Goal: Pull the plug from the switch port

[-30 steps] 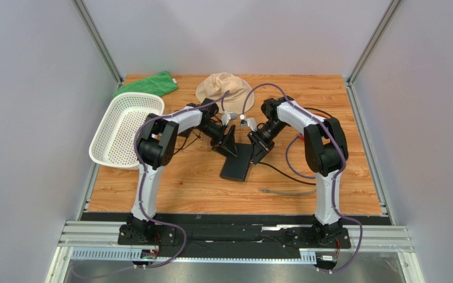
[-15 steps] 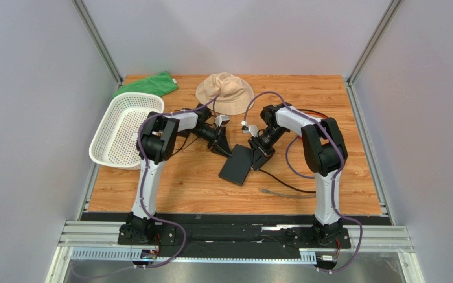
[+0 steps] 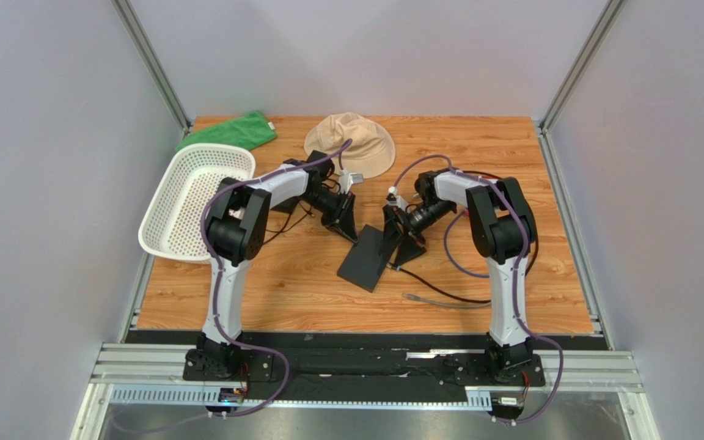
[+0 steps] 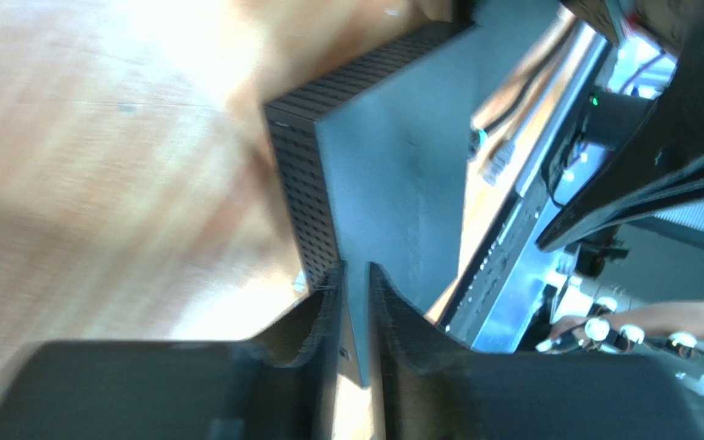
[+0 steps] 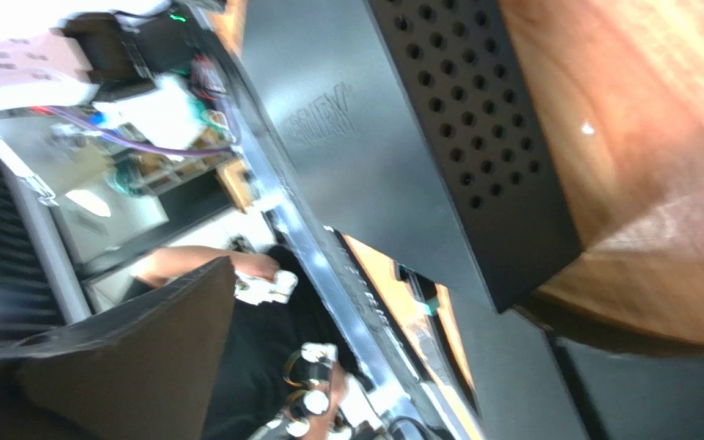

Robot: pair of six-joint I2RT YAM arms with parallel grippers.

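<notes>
The left gripper (image 4: pixel 354 280) has its two fingers (image 4: pixel 323 316) nearly shut, their tips against or just by the black switch, with nothing between them. From above, this gripper (image 3: pixel 346 223) sits at the switch's (image 3: pixel 368 261) far left corner, and the box lies slantwise near the middle of the table (image 3: pixel 282 284); its far end looks raised, but how far off the wood is unclear

The right gripper (image 3: pixel 394 238) is at the switch's far right side. In its wrist view one finger (image 5: pixel 135 357) shows at lower left, a dark shape at lower right seems to be the other, and the perforated corner of the switch (image 5: pixel 475 156) lies in the wide gap between them, so the jaws stand apart. Whether either finger touches the box cannot be told

A black cable (image 3: pixel 443 287) runs from the switch's right edge, under the right gripper, toward the right arm's base. The plug itself is too small to make out

A white basket (image 3: pixel 186 197) sits at the left edge, a green cloth (image 3: pixel 232 131) and a beige hat (image 3: pixel 351 142) at the back, and a short grey lead (image 3: pixel 420 298) lies near the black cable
</notes>
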